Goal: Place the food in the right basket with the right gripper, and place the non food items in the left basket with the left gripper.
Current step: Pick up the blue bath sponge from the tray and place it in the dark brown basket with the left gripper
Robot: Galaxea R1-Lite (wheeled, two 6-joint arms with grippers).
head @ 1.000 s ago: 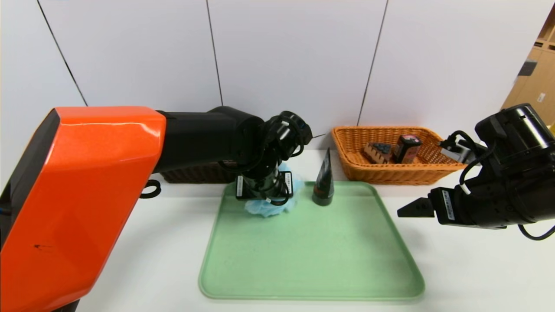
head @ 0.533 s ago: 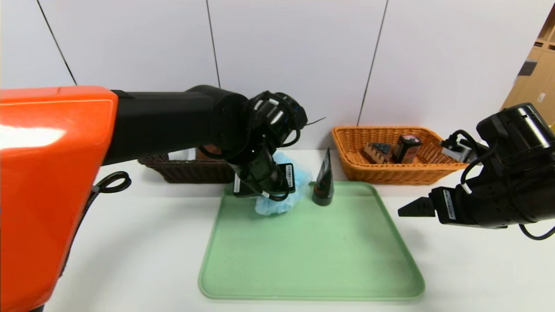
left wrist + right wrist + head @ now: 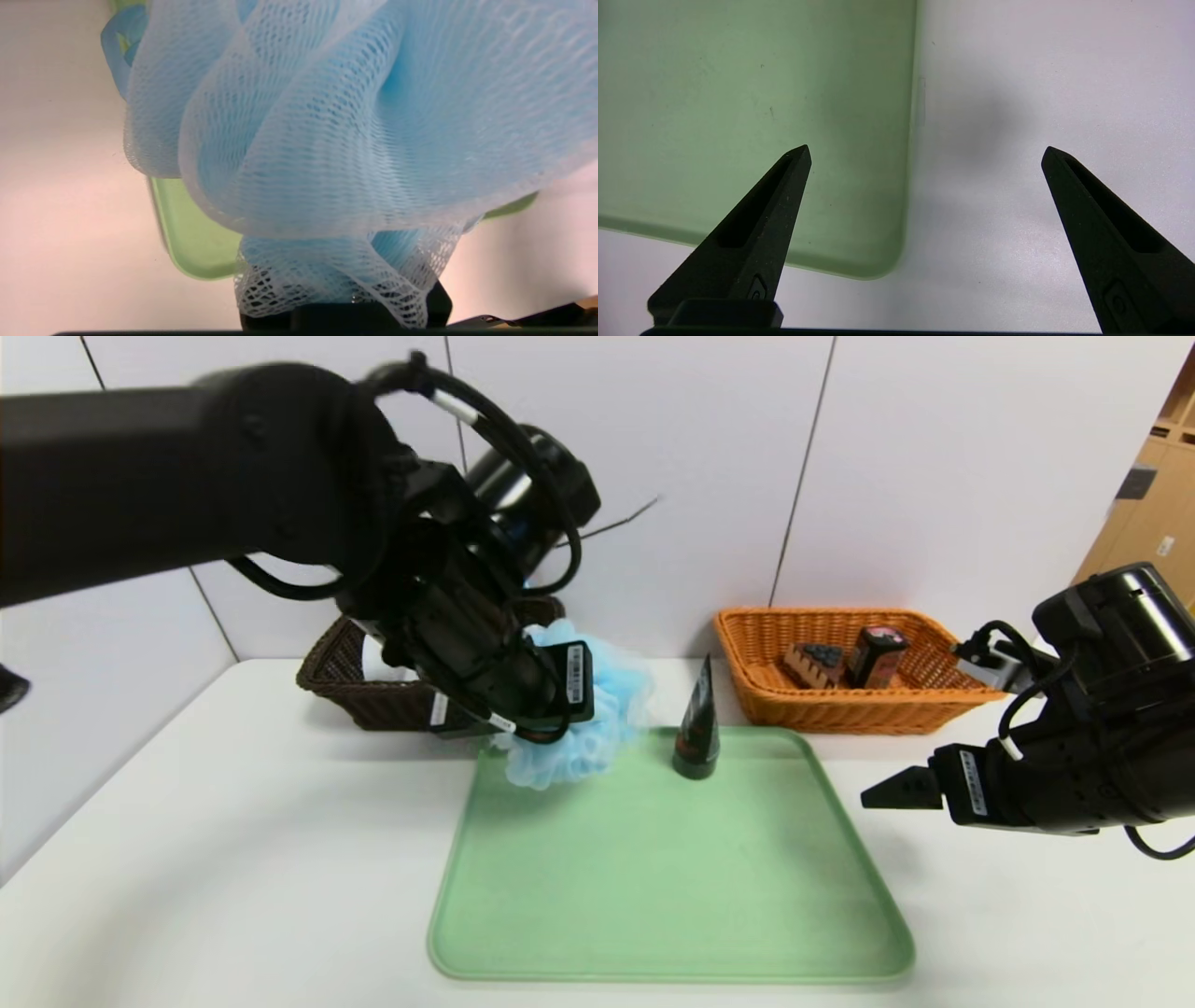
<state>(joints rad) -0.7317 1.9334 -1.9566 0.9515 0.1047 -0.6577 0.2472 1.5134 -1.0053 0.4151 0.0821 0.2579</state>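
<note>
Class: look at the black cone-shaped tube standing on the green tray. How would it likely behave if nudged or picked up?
The tube stands upright on its wide cap, tapering to a thin tip, so a nudge near the top would probably tip it. Once down, it might roll in a curve. Its smooth, narrowing sides could slide out of a pinch.

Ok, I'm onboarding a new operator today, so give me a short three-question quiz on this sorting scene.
1. True or false: the left claw is shut on the blue bath puff.
2. Which thing stands on the green tray? A) white tub B) black cone-shaped tube C) cake wedge
3. Fill in: the cake wedge and black carton lie in the ___ basket.

Key: 1 true. 2 B, the black cone-shaped tube. 3 orange-tan basket. The right claw hangs open beside the tray.
</note>
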